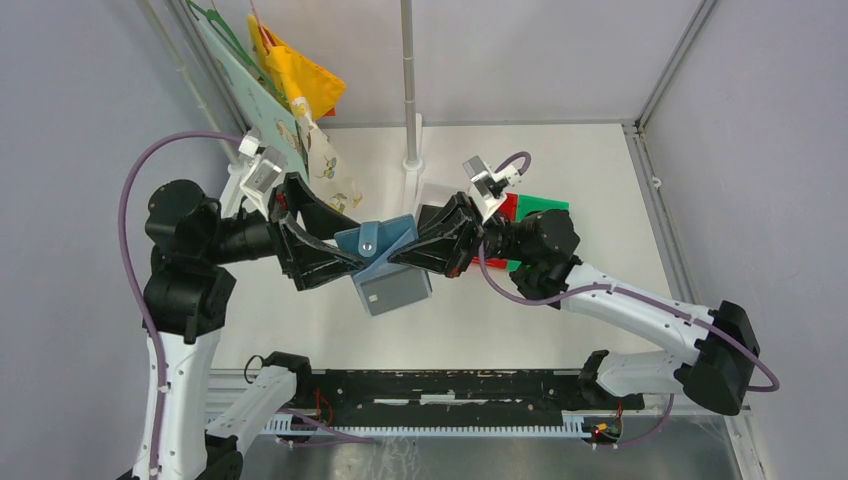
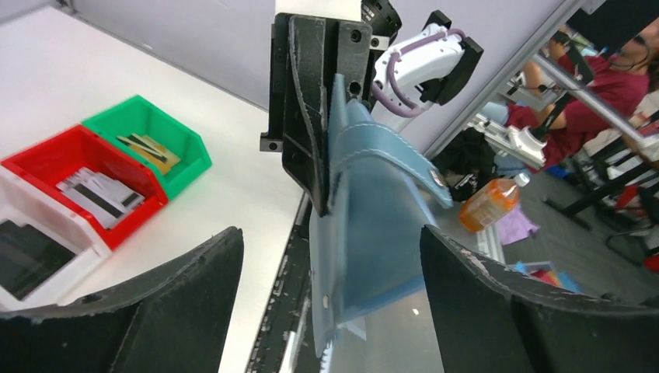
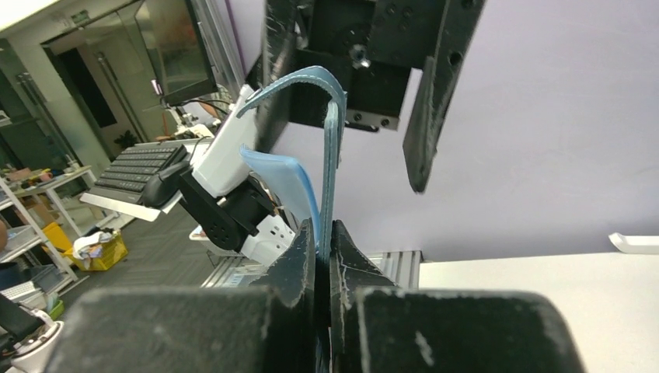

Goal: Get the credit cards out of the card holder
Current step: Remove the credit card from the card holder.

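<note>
The right claw point(image 3: 323, 233) is pinching one edge of the holder point(image 1: 400, 290) in the air over the counter point(image 1: 500, 330) while the left claw point(image 2: 330, 233) is gaping wide around it, so the holder may be slipping out and falling.

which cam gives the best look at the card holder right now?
Top external: nearly all of the card holder shows, snap tab and clear pocket included. Left wrist shows its blue face close up, partly cropped. Right wrist sees it only edge-on.
</note>
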You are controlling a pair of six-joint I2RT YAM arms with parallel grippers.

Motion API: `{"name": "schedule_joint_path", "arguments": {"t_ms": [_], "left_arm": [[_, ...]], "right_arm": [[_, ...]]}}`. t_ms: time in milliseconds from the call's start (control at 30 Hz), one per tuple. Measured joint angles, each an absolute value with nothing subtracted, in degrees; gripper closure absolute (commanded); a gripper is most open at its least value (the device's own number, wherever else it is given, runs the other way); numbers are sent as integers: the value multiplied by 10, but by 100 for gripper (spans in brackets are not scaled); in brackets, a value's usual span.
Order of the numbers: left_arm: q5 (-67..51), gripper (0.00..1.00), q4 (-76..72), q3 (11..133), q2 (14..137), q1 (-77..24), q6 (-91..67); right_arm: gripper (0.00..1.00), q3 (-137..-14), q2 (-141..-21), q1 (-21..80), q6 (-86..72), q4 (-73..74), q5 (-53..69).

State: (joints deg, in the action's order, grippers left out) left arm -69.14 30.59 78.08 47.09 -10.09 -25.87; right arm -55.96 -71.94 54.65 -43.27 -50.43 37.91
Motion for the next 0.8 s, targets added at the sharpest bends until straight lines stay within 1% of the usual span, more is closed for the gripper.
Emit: {"name": "schedule_joint_path", "arguments": {"t_ms": [100,367,433,500,533,567,633,800], "left_arm": [[-692,11,323,807,475,-101,-236],[-731,15,343,804,449,-101,-211],[-736,22,343,800,444,-101,-204],[-733,34,344,796,439,-101,-193],[-724,42,344,794,438,-101,-188],[-716,48,344,793,437,-101,-184],[-691,52,342,786,436,-101,-177],[-639,58,322,750,434,-101,-180]], "right_arm": [[100,-560,-705,540,-420,-479,376],[100,-560,-696,531,-412,-448,368],[100,-560,-696,531,-416,-449,368],[100,-560,-696,531,-425,-454,369],[100,-560,-697,531,-429,-458,369],[100,-560,-698,532,-434,-465,369],[100,-560,-703,535,-441,-475,369],[100,-560,-717,549,-443,-480,369]]}}
